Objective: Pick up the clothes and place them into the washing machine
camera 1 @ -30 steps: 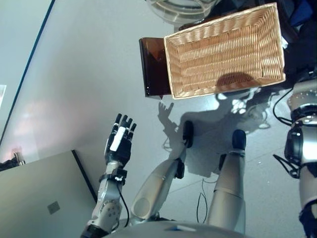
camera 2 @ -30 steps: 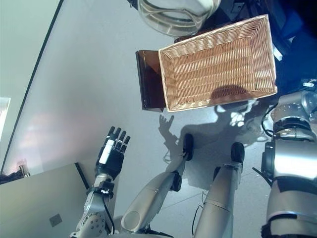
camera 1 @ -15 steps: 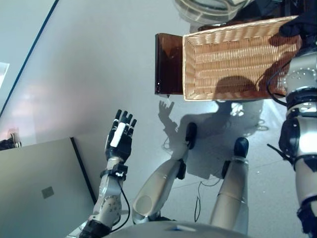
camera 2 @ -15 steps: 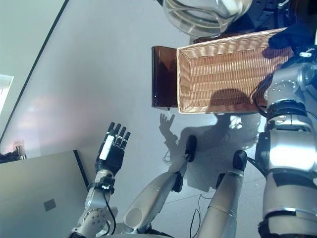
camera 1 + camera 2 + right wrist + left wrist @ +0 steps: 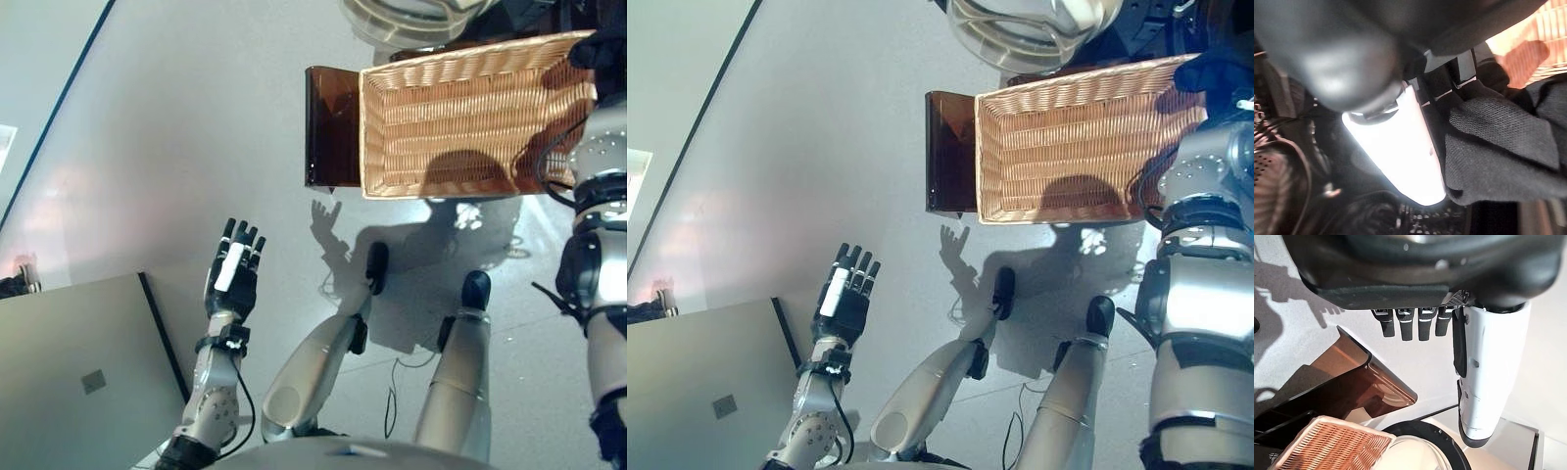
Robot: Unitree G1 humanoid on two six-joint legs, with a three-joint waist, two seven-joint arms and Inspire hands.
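Right hand (image 5: pixel 1400 147) pinches dark cloth (image 5: pixel 1503 147) at the basket's far corner

Thumb and fingers clamp a bunched fold of soft, light, limp knit; it should drape and trail, so gather more. Wicker basket (image 5: pixel 470 117) looks empty; left hand (image 5: pixel 233 279) hangs open over the floor.

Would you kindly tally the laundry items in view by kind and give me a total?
Wicker basket: 1
Brown stand under the basket: 1
Washing machine door: 1
Dark garment, gripped by the right hand: 1
Total: 4
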